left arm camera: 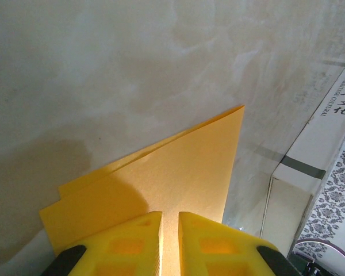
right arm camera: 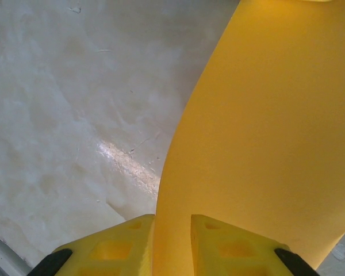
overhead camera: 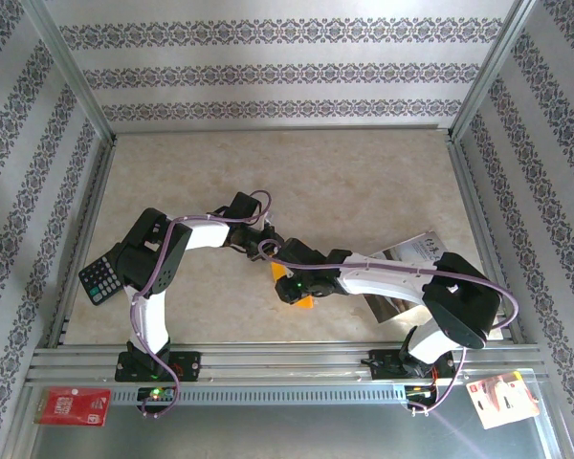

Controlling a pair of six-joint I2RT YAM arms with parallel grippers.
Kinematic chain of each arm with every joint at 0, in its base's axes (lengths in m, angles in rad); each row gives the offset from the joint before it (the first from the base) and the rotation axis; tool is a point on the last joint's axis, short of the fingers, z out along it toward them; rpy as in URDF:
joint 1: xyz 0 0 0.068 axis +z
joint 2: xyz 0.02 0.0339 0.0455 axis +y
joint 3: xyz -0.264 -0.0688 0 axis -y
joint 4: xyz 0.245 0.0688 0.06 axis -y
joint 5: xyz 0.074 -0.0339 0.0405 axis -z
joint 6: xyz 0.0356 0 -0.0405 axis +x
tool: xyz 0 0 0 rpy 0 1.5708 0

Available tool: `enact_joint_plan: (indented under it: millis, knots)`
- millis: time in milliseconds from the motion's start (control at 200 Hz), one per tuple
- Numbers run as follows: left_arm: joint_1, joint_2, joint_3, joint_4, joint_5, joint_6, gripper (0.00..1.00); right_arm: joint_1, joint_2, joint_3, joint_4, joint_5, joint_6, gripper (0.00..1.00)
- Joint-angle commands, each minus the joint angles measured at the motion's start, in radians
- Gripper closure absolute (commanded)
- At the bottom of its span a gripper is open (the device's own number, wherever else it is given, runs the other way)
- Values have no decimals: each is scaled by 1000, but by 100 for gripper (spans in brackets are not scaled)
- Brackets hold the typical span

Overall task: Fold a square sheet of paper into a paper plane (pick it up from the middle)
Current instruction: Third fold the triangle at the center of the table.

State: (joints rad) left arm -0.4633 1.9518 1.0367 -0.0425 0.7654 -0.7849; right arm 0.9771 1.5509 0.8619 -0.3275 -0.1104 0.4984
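The square sheet of paper (overhead camera: 303, 302) is bright orange and folded into layers, lying mid-table between the two arms. In the left wrist view the paper (left arm camera: 184, 167) lies flat with stepped layered edges and a far corner point. My left gripper (left arm camera: 169, 214) is shut on its near edge, with only a thin slit between the yellow fingers; from above the left gripper (overhead camera: 263, 247) sits just behind the sheet. In the right wrist view the paper (right arm camera: 264, 126) curves upward in a tall bowed flap. My right gripper (right arm camera: 172, 217) stands slightly open, with the flap's edge in the gap.
A glossy printed sheet (overhead camera: 411, 253) lies under the right arm, and its dark near edge is well to the paper's right. A calculator (overhead camera: 100, 279) sits by the left arm. A red card (overhead camera: 72, 406) and a white card (overhead camera: 502, 397) rest on the front rail.
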Motion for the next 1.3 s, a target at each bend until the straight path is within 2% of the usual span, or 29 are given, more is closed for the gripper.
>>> enact_joint_plan:
  millis: [0,115,240,679,1294]
  knots:
    - [-6,25,16,-55,-25,31,87,-10,-19,-15,4,-12,-4,79]
    - [-7,36,20,-66,-30,41,87,-25,-17,-18,17,-22,-3,88]
    - [-7,47,24,-79,-35,52,87,-52,-17,-26,44,-58,0,93]
    - [-10,56,36,-114,-49,77,88,-180,12,-28,53,-177,-26,92]
    - [-14,61,39,-118,-46,80,88,-238,120,20,33,-156,-59,91]
